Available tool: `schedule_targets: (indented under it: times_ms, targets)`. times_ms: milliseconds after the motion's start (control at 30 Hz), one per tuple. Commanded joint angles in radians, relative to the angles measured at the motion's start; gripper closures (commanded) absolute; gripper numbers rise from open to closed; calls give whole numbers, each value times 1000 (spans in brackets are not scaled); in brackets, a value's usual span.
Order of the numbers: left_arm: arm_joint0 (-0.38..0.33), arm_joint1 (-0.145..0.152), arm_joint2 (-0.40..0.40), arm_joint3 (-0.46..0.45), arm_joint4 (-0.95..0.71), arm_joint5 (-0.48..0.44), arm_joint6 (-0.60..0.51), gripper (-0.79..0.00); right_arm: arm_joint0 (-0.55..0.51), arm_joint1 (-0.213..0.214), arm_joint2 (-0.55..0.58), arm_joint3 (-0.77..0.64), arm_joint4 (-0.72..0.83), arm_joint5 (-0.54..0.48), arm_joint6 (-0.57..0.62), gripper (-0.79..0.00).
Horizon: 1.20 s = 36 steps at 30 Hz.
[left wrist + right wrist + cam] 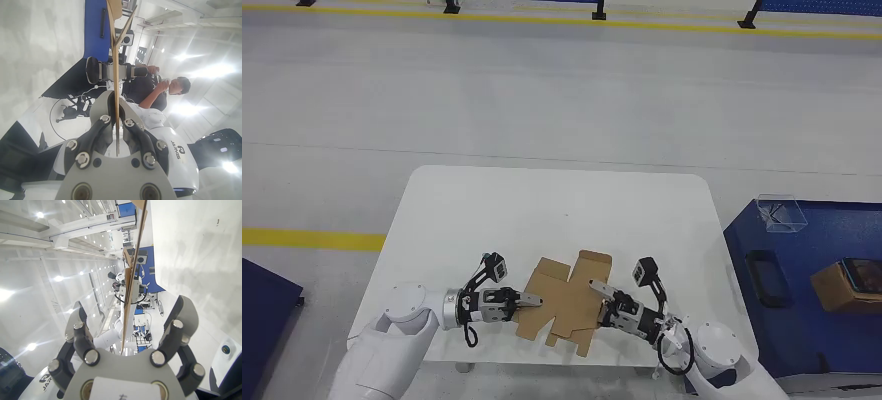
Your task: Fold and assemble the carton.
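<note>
A flat brown carton [567, 297] is held unfolded in the air above the white table's front edge, between my two arms. My left gripper [529, 300] is at the carton's left edge. In the left wrist view the carton [115, 62] shows edge-on, and the left gripper [115, 99] is shut on that thin sheet. My right gripper [600, 291] is at the carton's right side. In the right wrist view the carton [126, 321] runs edge-on between the fingers of the right gripper [130, 306], which stand wide open on either side without touching it.
The white table [542, 200] stretches bare behind the carton. To the right stands a blue surface [802, 250] with a clear container [779, 212], a black item [764, 275] and a small brown box [847, 283].
</note>
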Motion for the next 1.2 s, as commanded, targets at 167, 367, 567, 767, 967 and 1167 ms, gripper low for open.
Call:
schedule_targets:
  times_ms: [167,367,567,767,967,1167]
  targets:
    - [70,17,-50,-96,33,-137,20,0,16,6,91,37,157,124,34,-785]
    - [116,30,-84,-164,67,-176,28,0,58,12,123,69,149,199,70,-785]
    - [128,36,-75,-203,115,-161,63,0,75,9,101,69,134,202,98,-314]
    - [135,39,-57,-223,153,-170,79,0,91,0,81,82,120,162,49,0]
    - [133,41,-48,-222,139,-168,92,0,112,-4,61,88,78,153,37,0]
    - [122,42,-42,-214,133,-158,107,-785,127,-5,64,95,74,160,50,0]
